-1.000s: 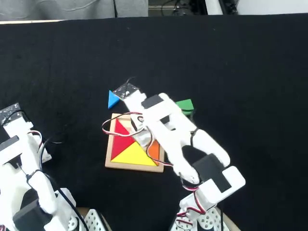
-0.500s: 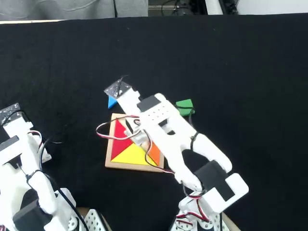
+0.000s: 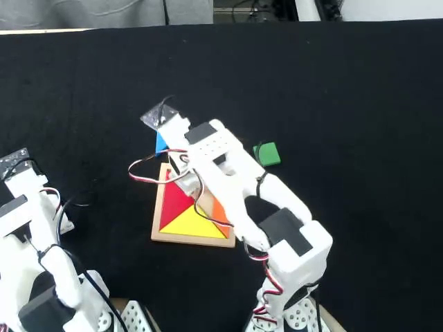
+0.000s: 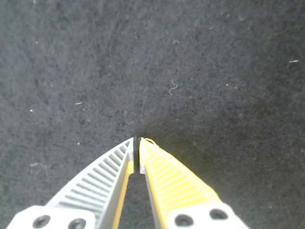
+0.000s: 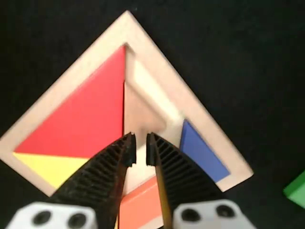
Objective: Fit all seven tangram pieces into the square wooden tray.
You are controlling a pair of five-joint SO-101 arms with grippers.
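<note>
The square wooden tray (image 3: 157, 207) (image 5: 157, 52) lies mid-table. It holds a red triangle (image 3: 173, 199) (image 5: 81, 109), a yellow triangle (image 3: 192, 223) (image 5: 45, 167), an orange piece (image 3: 220, 211) (image 5: 140, 205) and a blue piece (image 5: 202, 151) along one rim. My right arm (image 3: 221, 169) reaches over the tray. Its gripper (image 5: 138, 143) hovers over the bare slot beside the red triangle, fingers nearly together with nothing between them. A blue triangle (image 3: 160, 144) lies just beyond the tray's far left corner, partly under the arm. A green piece (image 3: 267, 153) (image 5: 296, 191) sits off the tray's far right. My left gripper (image 4: 137, 141) is shut over bare cloth.
A black cloth covers the table. My left arm (image 3: 31, 235) stands at the near left edge, well away from the tray. Both arm bases (image 3: 284, 311) sit along the near edge.
My right arm has swung left and farther over the tray, now covering more of the blue triangle and uncovering the green piece. The left arm has kept still.
</note>
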